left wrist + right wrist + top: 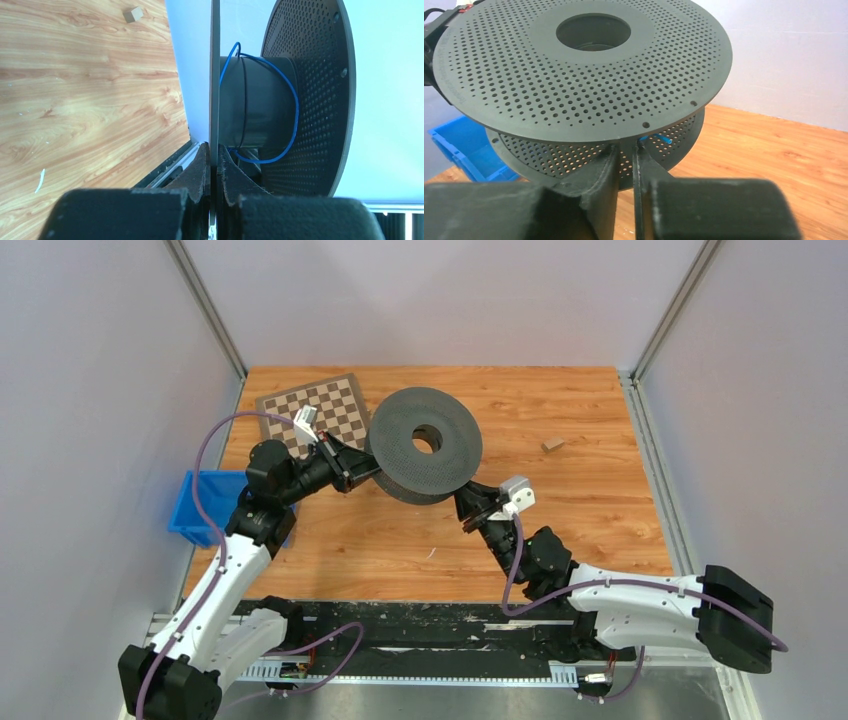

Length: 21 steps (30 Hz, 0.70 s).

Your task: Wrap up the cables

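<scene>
1. Nearest the lens, your left fingers (200,167) were clenched on the thin rim of one disc of the spool (400,430). That grip likely kept it steady for winding.
2. Your right fingers (606,165) stood almost together just under the upper disc's edge, with only a slim gap between them. A blue stub of the cable (663,139) lay just beside their tips; you could not tell whether they pinched it.
3. The spool hung tilted over the desk (560,520). Between its discs, the cable looped loosely round the hub, one turn sagging wide, so the wrapping looked barely begun.
4. The blue bin (205,502) sat at the desk's left edge, partly under your left arm. Nothing showed in its visible part.
5. Farthest off lay a checkerboard (325,405) and a small wooden block (552,444).
</scene>
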Available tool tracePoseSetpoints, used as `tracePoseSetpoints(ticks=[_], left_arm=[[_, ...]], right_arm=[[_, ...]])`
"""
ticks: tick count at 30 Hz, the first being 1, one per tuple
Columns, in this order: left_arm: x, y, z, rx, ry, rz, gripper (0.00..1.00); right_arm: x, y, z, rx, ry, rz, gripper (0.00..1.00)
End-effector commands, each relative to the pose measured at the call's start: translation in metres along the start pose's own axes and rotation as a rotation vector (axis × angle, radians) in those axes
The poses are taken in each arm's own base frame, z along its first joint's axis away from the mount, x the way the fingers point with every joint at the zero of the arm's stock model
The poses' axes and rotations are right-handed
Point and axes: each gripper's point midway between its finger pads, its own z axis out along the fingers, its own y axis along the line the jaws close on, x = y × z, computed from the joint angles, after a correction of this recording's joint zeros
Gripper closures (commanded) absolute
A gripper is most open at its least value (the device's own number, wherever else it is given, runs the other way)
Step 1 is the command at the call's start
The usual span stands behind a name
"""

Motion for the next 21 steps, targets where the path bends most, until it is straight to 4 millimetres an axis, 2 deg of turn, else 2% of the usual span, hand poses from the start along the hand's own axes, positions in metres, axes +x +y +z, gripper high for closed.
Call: tracePoseSetpoints(ticks=[1, 3, 4, 10, 13, 16, 21], left_arm=[[-0.002, -0.039, -0.009, 0.135, -0.018, 0.078, 1.00], [-0.002, -0.039, -0.009, 0.135, -0.019, 0.077, 1.00], [-0.002, -0.040, -0.010, 0.137, -0.020, 0.079, 1.00], [-0.001, -0.045, -0.011, 0.147, -0.014, 0.061, 1.00], [-0.001, -0.046, -0.012, 0.149, -0.014, 0.060, 1.00], [-0.001, -0.046, -0.012, 0.152, -0.013, 0.056, 1.00], [-0.001, -0.047, -0.012, 0.159, -0.013, 0.050, 1.00]], right_arm=[[-0.018, -0.012, 0.001, 0.049, -0.067, 0.008, 0.89], [-0.017, -0.011, 0.000, 0.036, -0.072, -0.002, 0.99], [-0.018, -0.009, -0.001, 0.015, -0.078, -0.007, 1.00], [-0.009, 0.005, -0.019, -0.142, -0.112, -0.135, 1.00], [-0.018, 0.008, -0.025, -0.192, -0.160, -0.186, 1.00], [-0.023, 0.005, -0.022, -0.176, -0.144, -0.193, 1.00], [-0.019, -0.002, -0.025, -0.152, -0.130, -0.163, 1.00]])
